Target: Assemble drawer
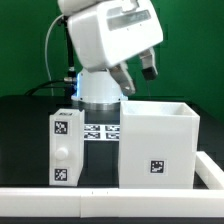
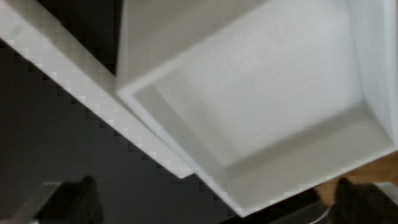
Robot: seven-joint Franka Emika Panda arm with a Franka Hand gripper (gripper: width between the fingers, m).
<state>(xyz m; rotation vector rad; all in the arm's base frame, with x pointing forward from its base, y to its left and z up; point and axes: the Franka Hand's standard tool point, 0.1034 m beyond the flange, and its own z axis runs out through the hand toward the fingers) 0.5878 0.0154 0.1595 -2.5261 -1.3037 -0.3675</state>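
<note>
A: Entry: where do your parts stand?
B: Your casing (image 1: 158, 145) sits by the desk edge nearest the exterior camera, toward the exterior view's right corner. The knobbed tray (image 1: 63, 150) is toward the other corner, well apart, with the marker board (image 1: 100, 132) between them.
A: Hand?
B: Your gripper (image 1: 140, 77) hovers over the casing's open top, fingers (image 2: 71, 200) wide and empty.
A: Risk?
B: If you descend off-centre, a finger likely clips a wall and shoves or tips the casing.

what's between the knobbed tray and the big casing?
Exterior view: only the marker board and bare black table show in the gap between knobbed tray and casing.
</note>
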